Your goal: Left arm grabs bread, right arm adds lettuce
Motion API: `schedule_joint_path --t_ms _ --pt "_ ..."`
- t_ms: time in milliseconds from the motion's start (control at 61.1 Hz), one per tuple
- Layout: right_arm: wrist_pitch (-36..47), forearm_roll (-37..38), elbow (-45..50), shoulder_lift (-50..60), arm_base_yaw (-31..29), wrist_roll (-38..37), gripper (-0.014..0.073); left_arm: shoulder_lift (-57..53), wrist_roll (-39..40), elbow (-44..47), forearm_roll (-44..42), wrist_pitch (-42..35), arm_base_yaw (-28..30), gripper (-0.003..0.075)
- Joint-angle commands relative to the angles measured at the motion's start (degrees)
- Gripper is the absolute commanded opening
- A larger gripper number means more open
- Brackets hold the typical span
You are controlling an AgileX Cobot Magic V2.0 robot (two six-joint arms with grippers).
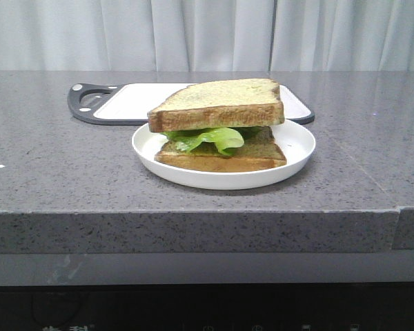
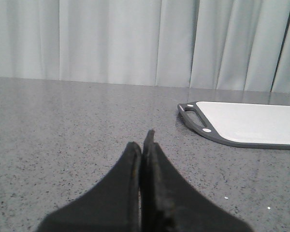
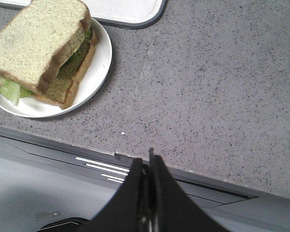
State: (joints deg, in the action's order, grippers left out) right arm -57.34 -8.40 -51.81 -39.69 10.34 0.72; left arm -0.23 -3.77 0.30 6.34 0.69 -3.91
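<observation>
Grey stone counter, bread (image 1: pixel 217 103) atop lettuce (image 1: pixel 210 139) on white plate (image 1: pixel 293 155), well apart from both pinched-shut, empty grippers (right gripper (image 3: pixel 150 162) nearer; left gripper (image 2: pixel 144 145) faces the cutting board (image 2: pixel 251 123)).

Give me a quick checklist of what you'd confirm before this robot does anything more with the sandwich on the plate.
1. Lettuce lies between the slices: ok.
2. Top bread sits level: not ok, it rests skewed, overhanging the bottom slice.
3. Sandwich sits inside the plate: ok.
4. Left end effector empty and shut: ok.
5. Right end effector empty and shut, off to the side of the plate: ok.
6. Cutting board behind the plate bare: cannot tell, partly hidden.
</observation>
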Motion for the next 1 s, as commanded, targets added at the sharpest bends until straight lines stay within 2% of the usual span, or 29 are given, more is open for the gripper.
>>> schedule_joint_path --t_ms 0,981 --pt "3.2 0.0 -1.3 -0.1 -0.3 0.0 -0.0117 -1.0 3.5 0.4 -3.8 -5.2 0.1 -0.0020" --pt "3.2 0.0 -1.3 -0.1 -0.3 0.0 -0.0117 -1.0 4.7 0.4 -4.0 -5.2 0.0 -0.0020"
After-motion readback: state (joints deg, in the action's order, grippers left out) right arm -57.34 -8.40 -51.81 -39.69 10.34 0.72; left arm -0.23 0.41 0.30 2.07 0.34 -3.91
